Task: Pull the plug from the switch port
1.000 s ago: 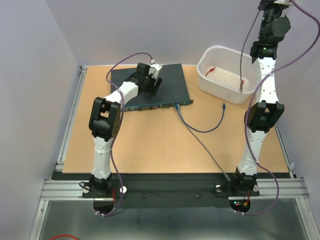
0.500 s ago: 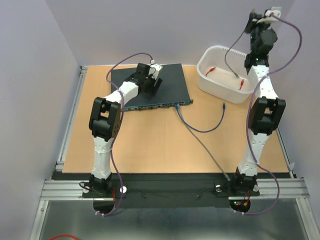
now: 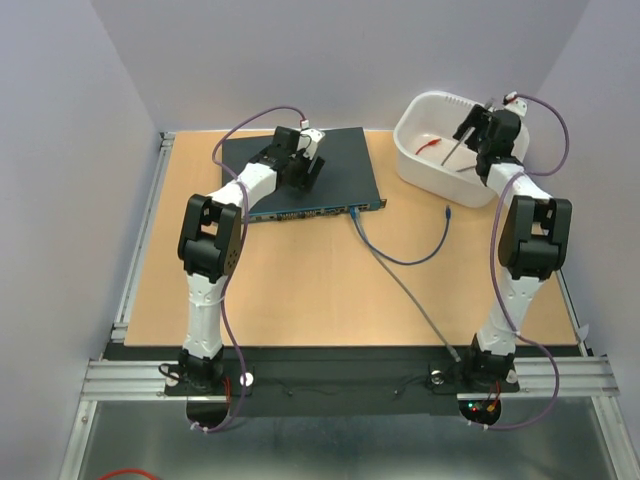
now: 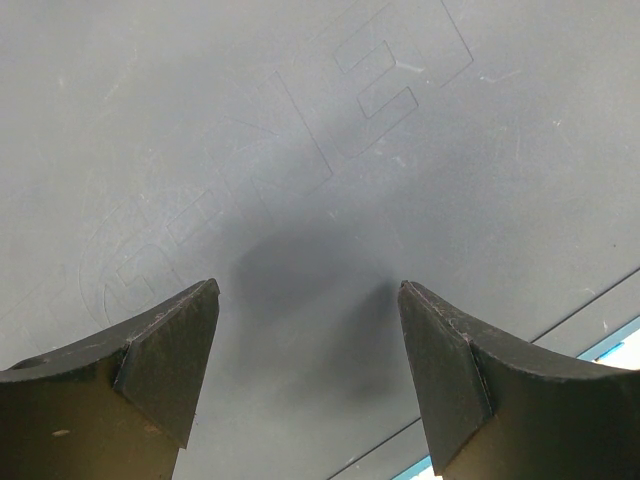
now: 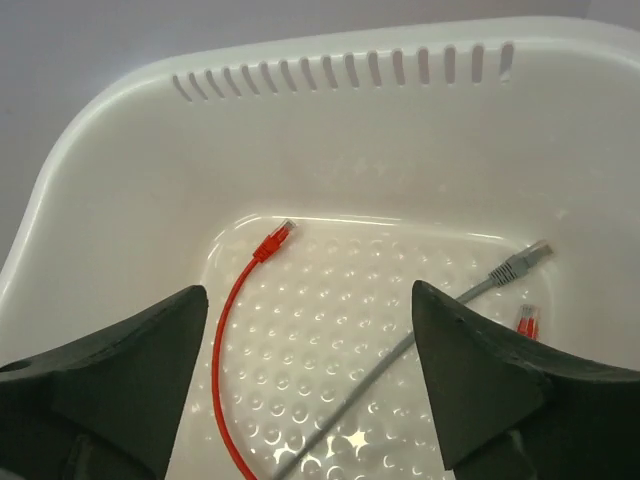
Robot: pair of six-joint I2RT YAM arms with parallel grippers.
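Observation:
The switch [image 3: 300,172] is a flat dark box at the back of the table, its sockets along the near edge. A blue plug [image 3: 354,212] sits in a port at the right end of that edge, and its blue cable [image 3: 410,259] loops right to a loose end. My left gripper [image 3: 306,166] hovers just above the switch [image 4: 300,120]. The left gripper [image 4: 308,290] is open, with only bare metal between its fingers. My right gripper [image 3: 478,130] hangs open over the white tub [image 3: 430,165]. Below the right gripper [image 5: 309,292] a grey cable [image 5: 420,335] lies loose.
The tub [image 5: 340,70] also holds a red cable [image 5: 235,330] and a second red plug [image 5: 527,322]. Another grey cable [image 3: 410,300] runs across the table from near the switch's right corner to the front edge by the right arm's base.
My right gripper has come down from high above the tub to just over it and opened. The grey cable it held now lies in the tub. The left arm has not moved.

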